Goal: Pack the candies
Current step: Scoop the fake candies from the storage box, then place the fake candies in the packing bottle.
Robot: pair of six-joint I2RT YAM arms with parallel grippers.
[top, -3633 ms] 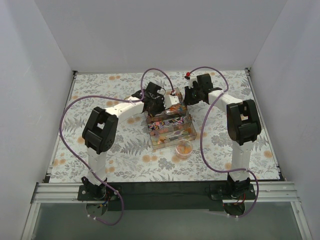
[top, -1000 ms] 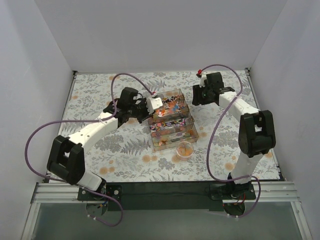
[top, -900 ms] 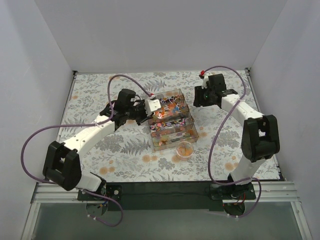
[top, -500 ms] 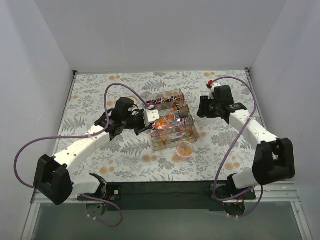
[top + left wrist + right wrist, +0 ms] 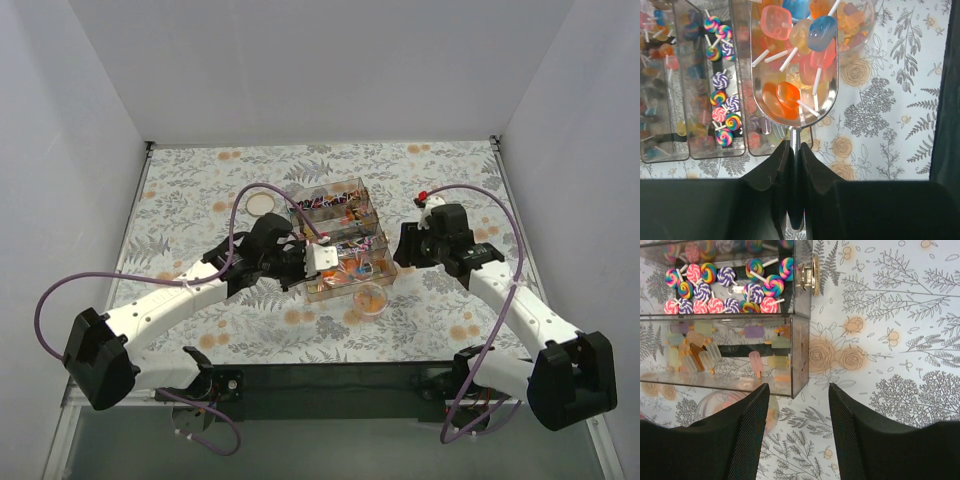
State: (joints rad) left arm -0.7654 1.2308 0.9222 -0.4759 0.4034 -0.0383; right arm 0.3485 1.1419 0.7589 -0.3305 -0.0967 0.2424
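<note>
We see the left gripper (image 5: 794,150) clamped on the scoop (image 5: 795,75) of candies (image 5: 790,30), its tip just beside the jar (image 5: 857,25) toward the near edge of the tabletop (image 5: 190,190); the right gripper (image 5: 797,390) stands open, empty.

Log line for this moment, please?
left fingers: shut on scoop | scoop: loaded with candies, tip near jar | right fingers: open, empty, beside box

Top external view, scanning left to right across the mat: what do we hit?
Round tan lid → clear compartment box → right gripper. Left gripper and jar overlap the box, so omitted.
</note>
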